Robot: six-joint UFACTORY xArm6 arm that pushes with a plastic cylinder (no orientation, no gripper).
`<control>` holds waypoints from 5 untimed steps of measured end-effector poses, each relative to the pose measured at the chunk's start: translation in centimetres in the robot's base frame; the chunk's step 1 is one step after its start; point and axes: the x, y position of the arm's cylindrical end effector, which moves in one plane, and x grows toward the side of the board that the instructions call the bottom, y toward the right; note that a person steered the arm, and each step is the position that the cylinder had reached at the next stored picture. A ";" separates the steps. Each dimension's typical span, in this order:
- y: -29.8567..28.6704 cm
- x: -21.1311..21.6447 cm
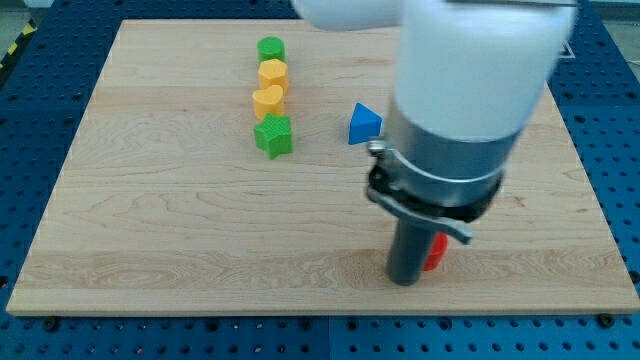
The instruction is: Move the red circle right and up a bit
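A red block peeks out at the lower right of the board, mostly hidden behind my arm, so its shape cannot be made out. My tip rests on the board just left of it, touching or nearly touching it. The arm's large white and grey body fills the view's upper right.
A column of blocks stands at the upper left: a green circle, a yellow hexagon, a yellow heart and a green star. A blue triangle lies near the middle. The wooden board has blue perforated table around it.
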 end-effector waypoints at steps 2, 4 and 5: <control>5.6 0.0; 6.9 0.0; 6.4 -0.1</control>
